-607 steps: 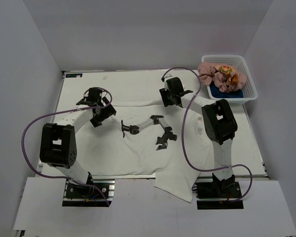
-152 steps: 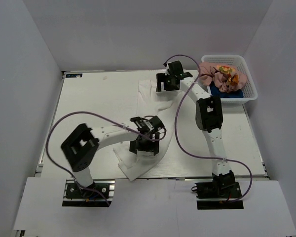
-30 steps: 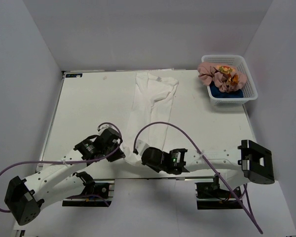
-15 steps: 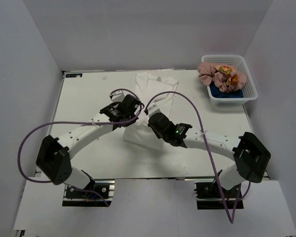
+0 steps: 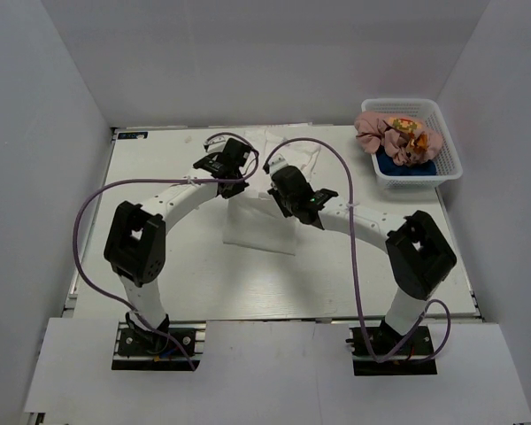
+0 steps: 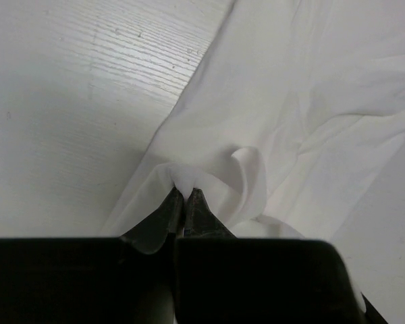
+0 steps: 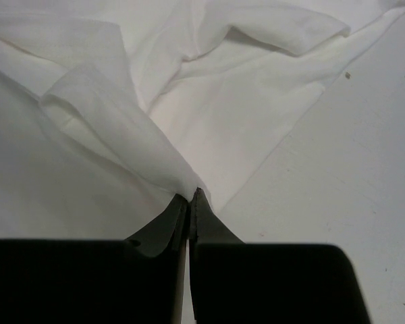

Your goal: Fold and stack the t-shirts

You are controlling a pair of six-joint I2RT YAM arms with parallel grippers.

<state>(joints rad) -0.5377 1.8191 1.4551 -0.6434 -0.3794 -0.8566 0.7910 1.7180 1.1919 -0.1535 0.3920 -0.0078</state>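
Had both jaws pressed tight on the white shirt, left gripper pinching its left edge and right gripper its right edge, around the far middle of the table. The pink shirt and navy shirt sat bunched in the basket, far right.

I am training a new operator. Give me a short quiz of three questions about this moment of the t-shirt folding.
1. True or false: the left gripper and the right gripper are both shut on the white t-shirt.
2. What lies in the basket? A) pink t-shirt and navy t-shirt B) a white shirt alone C) nothing
3. How many t-shirts lie outside the basket?
Key: 1 true; 2 A; 3 one.
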